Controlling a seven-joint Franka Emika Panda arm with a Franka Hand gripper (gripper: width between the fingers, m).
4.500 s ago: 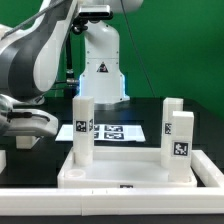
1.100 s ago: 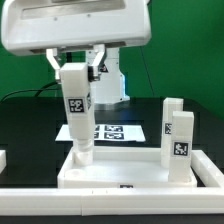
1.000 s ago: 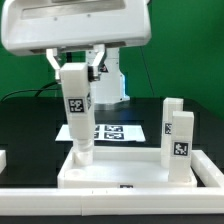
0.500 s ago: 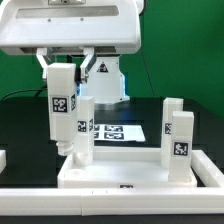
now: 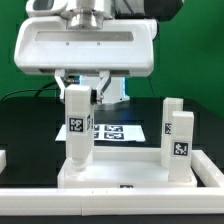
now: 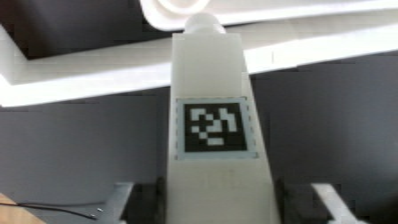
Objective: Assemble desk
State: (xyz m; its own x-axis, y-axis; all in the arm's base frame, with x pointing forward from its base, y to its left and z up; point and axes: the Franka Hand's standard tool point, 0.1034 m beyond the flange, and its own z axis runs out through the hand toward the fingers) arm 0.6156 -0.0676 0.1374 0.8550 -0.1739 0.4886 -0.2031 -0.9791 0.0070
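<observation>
My gripper [image 5: 82,84] is shut on a white square post leg [image 5: 77,128] with a black-and-white tag and holds it upright. The leg's lower end is at the near corner of the white desk top [image 5: 120,178] on the exterior view's left; I cannot tell if it is seated. Another leg is mostly hidden right behind it. Two tagged legs [image 5: 180,142] stand on the desk top at the exterior view's right. In the wrist view the held leg [image 6: 214,110] runs out from between the fingers [image 6: 150,200] of the gripper [image 6: 231,205] toward the desk top [image 6: 63,85].
The marker board [image 5: 118,131] lies on the black table behind the desk top. A white rail [image 5: 110,205] runs along the front edge. A small white part [image 5: 3,158] sits at the far left of the exterior view. The robot base [image 5: 112,85] stands behind.
The held leg has moved to the exterior view's right and lower, from beside the standing leg to in front of it. The hand now sits lower in the picture.
</observation>
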